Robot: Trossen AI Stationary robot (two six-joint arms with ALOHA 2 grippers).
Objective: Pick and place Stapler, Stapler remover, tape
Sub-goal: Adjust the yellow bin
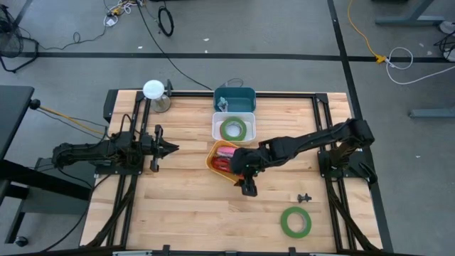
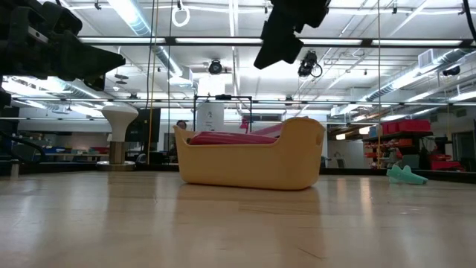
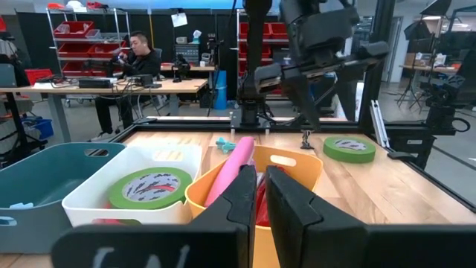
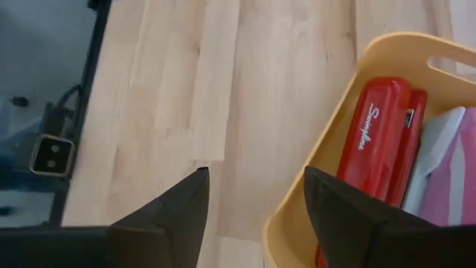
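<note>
Right gripper jaws spread, empty, hovering over bare table just beside the yellow bin's near corner. Red stapler lies inside that bin, next to something pink. Left gripper jaws pressed together, holding nothing, waiting at table's left, pointing toward the bins. One green tape roll sits in the white bin; teal bin behind it. Second green tape roll flat on the table, well apart, near the front edge. Small dark object close by, too small to identify.
</note>
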